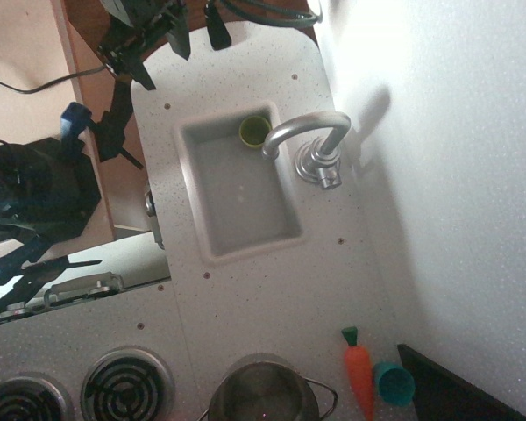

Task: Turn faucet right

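faucet stands over toy sink as robot arm hangs back

faucet [309,140] of shiny silver metal rises from its round ribbed base on the speckled white counter [272,289], just beside the sink [245,197]. its curved spout arches over the sink's far end, the tip close to a green cup [254,131] sitting in the basin's corner. the gripper [145,54], dark and seen from above at the frame's top edge, hovers well apart from the faucet, touching nothing; its two fingers look spread. along the lower edge, a steel pot [263,392] sits near two stove burners [127,383]. a toy carrot [359,373] lies beside a teal cup [394,383] by the white wall.
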You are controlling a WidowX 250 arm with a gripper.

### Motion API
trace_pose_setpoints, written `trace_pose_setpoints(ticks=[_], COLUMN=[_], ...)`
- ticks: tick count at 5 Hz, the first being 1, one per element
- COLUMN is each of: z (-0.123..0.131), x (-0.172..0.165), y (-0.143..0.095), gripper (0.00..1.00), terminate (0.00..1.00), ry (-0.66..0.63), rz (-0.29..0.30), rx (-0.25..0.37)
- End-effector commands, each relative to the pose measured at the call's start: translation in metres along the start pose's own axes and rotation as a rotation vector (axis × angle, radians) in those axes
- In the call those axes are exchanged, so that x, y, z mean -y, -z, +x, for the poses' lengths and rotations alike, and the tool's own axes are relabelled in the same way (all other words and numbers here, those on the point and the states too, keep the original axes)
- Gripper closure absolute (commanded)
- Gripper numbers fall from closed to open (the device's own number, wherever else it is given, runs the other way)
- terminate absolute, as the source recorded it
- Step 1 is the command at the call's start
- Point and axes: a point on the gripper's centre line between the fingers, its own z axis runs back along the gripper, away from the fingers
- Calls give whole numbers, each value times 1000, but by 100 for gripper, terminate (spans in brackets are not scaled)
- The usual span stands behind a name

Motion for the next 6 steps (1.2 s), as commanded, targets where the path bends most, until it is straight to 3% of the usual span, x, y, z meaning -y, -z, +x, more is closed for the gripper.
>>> trace_pose_setpoints(ticks=[1, 2, 3, 4, 5, 6], z=[0, -43, -62, -76, -74, -78], x=[0, 33, 41, 41, 28, 2], y=[0, 2, 13, 16, 10, -1], gripper=[0, 0, 0, 0, 0, 0], terminate=[0, 0, 0, 0, 0, 0], ry=[0, 25, 51, 100, 84, 82], rz=[0, 36, 100, 154, 133, 57], rx=[0, 17, 100, 130, 102, 52])
